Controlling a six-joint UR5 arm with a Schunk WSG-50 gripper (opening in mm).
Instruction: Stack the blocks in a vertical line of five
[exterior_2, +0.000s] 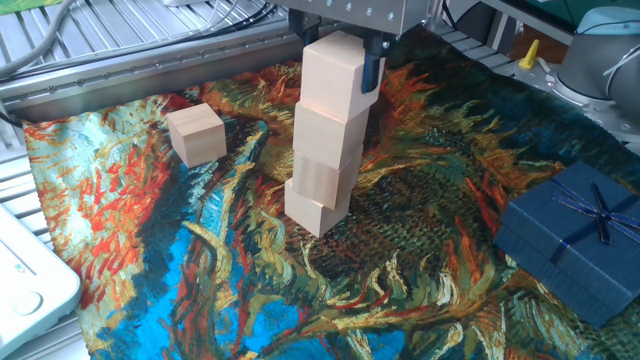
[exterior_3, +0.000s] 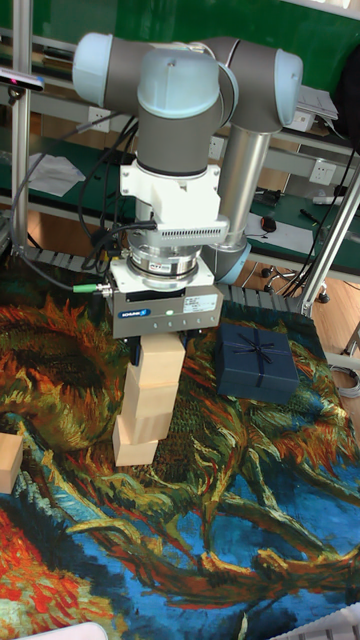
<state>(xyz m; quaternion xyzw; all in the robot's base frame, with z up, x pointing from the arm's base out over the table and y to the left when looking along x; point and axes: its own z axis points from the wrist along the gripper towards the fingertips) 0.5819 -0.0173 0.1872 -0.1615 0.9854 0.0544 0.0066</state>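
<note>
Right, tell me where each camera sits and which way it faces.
Fixed view: high at the table's side, looking down on the block stack, the loose block and the gift box; the gripper and part of the arm show.
Tall fixed view: high out front, tilted down, facing the whole arm and the gripper's jaws.
Both show stack, loose block, gift box, painted cloth.

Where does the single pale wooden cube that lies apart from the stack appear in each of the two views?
Fixed view: single pale wooden cube at upper left, left of the stack.
Tall fixed view: it is cut by the left edge, below mid-height.
Shared landmark: the dark blue ribboned gift box.
</note>
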